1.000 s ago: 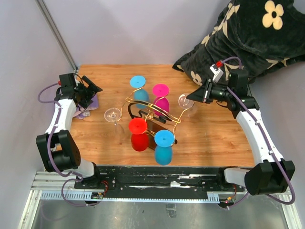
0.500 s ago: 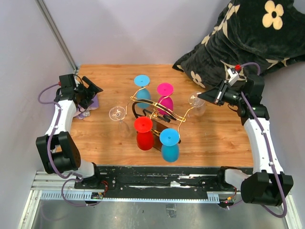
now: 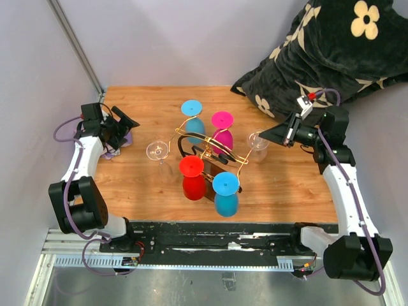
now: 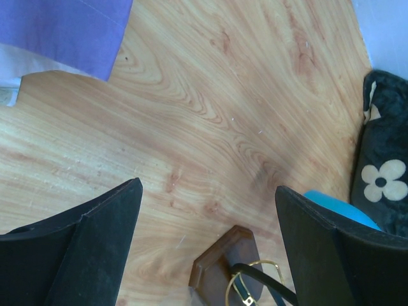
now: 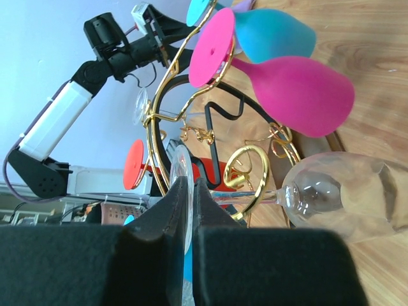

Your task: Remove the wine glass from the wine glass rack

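Observation:
The gold wire wine glass rack [image 3: 210,155] stands mid-table on a dark base, with blue [image 3: 191,108], pink [image 3: 222,120], red [image 3: 191,167] and blue [image 3: 225,183] glasses hanging upside down. My right gripper [image 3: 265,135] is shut on the foot disc of a clear wine glass [image 3: 257,143] at the rack's right end. In the right wrist view the jaws [image 5: 190,185] pinch the disc, and the stem [image 5: 255,196] crosses a gold scroll curl [image 5: 245,167]. My left gripper [image 3: 127,120] is open and empty at the far left. A second clear glass [image 3: 157,152] hangs at the rack's left.
A black flowered cushion [image 3: 331,44] fills the back right corner. A purple cloth [image 3: 122,138] lies under my left gripper and also shows in the left wrist view [image 4: 64,25], where the rack base [image 4: 223,268] sits below the open fingers.
My right gripper drew the clear glass to the right, then down a little. The rack and its coloured glasses shifted slightly right. The left arm barely moved.

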